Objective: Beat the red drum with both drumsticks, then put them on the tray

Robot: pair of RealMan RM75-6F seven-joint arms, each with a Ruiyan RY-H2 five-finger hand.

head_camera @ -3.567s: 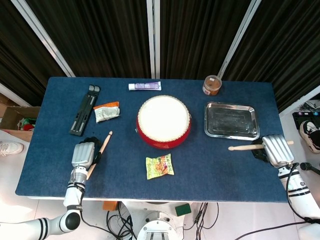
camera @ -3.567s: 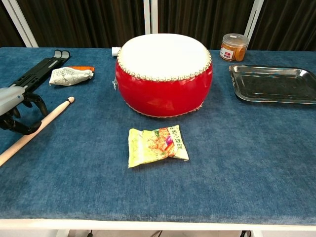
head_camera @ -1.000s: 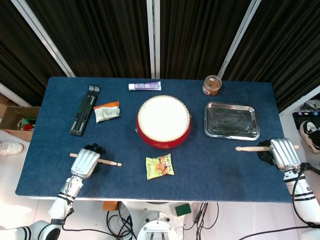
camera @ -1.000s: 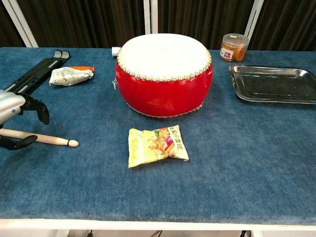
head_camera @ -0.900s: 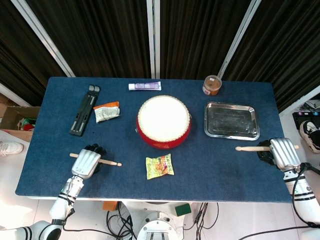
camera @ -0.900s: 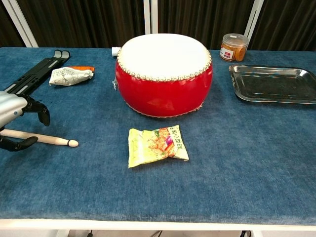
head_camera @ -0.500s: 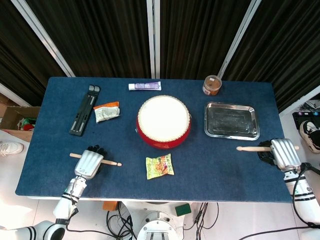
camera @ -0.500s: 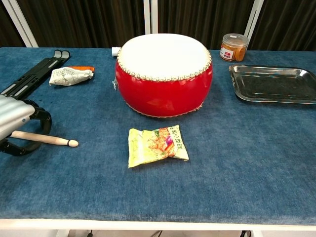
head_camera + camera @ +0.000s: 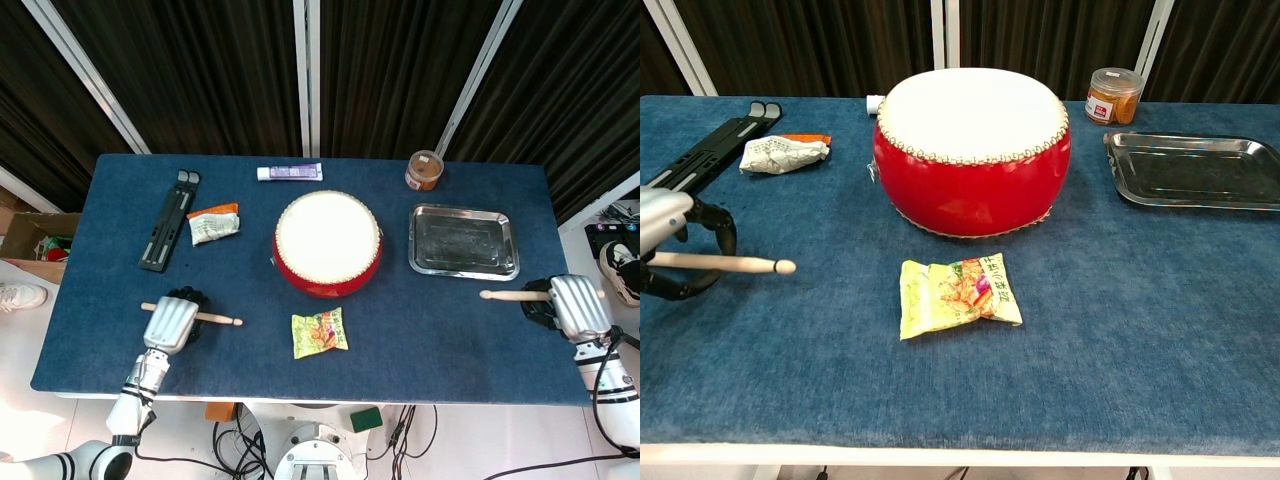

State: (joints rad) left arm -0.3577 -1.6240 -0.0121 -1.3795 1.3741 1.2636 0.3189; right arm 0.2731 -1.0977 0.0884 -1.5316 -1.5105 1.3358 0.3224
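Red drum (image 9: 328, 244): upright at the middle of the counter (image 9: 450, 340), white skin up, nothing resting on it. Left hand (image 9: 170, 322): near the front-left corner of the counter, fingers wrapped round the left drumstick (image 9: 215, 318); the stick's long axis runs roughly along the front edge, rounded tip toward the middle of the counter, and in the chest view it appears held clear of the cloth. Right hand (image 9: 571, 305): at the right edge of the counter, holding the right drumstick (image 9: 510, 294); long axis likewise side to side, tip pointing inward. Governing relation: the drum lies inward and toward the back edge from both hands, well apart from either tip, so each stick must probably travel tip-first toward the centre; the left tip looks somewhat nearer the drum than the right. Tray (image 9: 463, 241): metal, shallow, holds nothing, between the drum and the right edge, just behind the right drumstick; the right hand is much the nearer to it. Jar (image 9: 424, 170): back edge, behind the tray, orange-brown contents, lid on. Snack packet (image 9: 319, 333): flat, in front of the drum. Beating not yet begun, by this judgement.
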